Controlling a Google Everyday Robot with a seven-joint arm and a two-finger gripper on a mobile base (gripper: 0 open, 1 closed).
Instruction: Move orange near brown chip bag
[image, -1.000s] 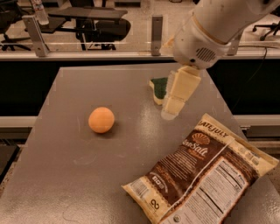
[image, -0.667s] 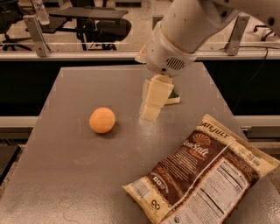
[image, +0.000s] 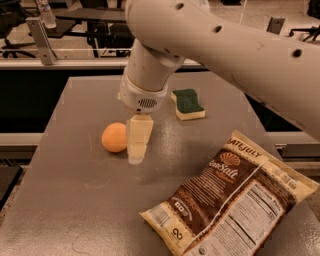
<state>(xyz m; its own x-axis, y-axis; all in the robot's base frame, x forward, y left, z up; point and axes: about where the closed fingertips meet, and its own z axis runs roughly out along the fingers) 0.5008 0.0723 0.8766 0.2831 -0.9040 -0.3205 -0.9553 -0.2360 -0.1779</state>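
- The orange (image: 114, 137) sits on the grey desk (image: 70, 200), left of centre, resting free.
- The tool (image: 136, 151) hangs just to the right of the orange, pointing down at a slant, its tip close to the desk surface. It looks to be touching the fruit's side or nearly so; which of the two cannot be told.
- Whether the tool is open or closed cannot be told from this angle. It does not have hold of the orange.
- A second ago the tool is higher and further right, over by the sponge; now it is down beside the orange. The orange itself is in the same spot as before.
- This reads as the approach finishing, with the grasp itself not yet made.
- The white arm (image: 225, 45) reaches in from the upper right, crossing above the desk.
- A green and yellow sponge (image: 189, 103) lies behind and to the right of the tool, apart from it.
- The brown chip bag (image: 230, 200) lies flat at the front right corner, well apart from the orange, unmoved. The whole carry remains to be done.
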